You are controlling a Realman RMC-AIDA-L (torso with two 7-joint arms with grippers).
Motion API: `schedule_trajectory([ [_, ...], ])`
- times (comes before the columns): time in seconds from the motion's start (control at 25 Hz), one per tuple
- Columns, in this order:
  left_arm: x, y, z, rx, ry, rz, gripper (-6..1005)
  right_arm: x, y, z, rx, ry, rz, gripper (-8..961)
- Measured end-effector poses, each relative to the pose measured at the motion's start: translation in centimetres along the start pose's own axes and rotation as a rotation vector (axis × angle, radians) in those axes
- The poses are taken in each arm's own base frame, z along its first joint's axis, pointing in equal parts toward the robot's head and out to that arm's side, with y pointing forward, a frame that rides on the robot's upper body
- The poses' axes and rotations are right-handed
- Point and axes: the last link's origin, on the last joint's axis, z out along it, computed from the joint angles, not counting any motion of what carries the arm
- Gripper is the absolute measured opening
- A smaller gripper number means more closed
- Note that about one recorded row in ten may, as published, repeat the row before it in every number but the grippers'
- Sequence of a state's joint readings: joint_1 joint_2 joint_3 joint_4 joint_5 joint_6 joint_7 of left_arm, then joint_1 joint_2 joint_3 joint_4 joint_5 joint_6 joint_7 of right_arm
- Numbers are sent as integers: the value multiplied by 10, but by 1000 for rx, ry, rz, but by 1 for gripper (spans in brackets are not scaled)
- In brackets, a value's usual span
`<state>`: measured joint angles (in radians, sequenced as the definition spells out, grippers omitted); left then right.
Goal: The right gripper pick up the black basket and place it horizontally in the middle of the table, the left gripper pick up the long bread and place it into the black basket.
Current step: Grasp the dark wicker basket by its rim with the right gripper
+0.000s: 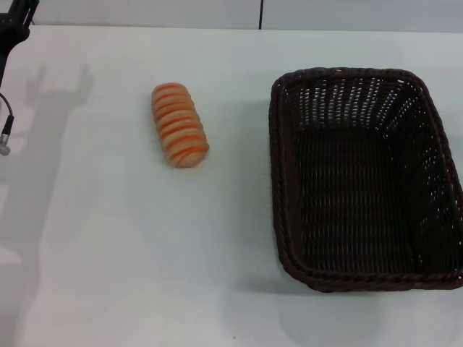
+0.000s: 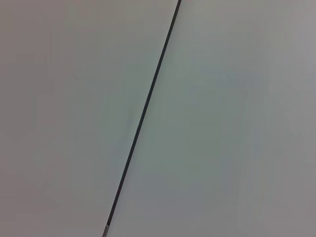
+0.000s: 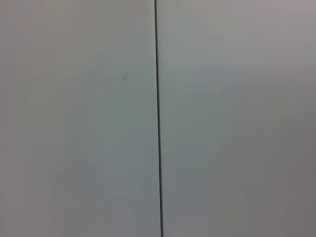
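Two things are lying untouched on the table [image 1: 108,275], the black basket [image 1: 365,177] at frame right and the long bread [image 1: 179,124] upper centre-left, and the unseen right gripper, whose fingers I cannot tell, is holding still, not approaching the basket's rim.

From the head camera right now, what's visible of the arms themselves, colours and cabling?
Very little. Only the left arm shows, at the far left corner of the table: dark, blocky black parts, plus a thin dark cable ending in a small silver plug. Its fingers are not clear. The right arm and right gripper are out of view. Both wrist cameras show only pale panels with a dark seam.
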<state>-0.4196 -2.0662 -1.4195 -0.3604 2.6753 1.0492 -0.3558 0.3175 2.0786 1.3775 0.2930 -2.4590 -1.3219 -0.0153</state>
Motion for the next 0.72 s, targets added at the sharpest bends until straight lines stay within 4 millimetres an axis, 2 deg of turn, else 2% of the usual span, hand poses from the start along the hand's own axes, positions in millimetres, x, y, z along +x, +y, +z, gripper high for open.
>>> schedule_trajectory([
  [0.72,0,0,0,0,0,0,859,0,2,0,-11,0,23,725],
])
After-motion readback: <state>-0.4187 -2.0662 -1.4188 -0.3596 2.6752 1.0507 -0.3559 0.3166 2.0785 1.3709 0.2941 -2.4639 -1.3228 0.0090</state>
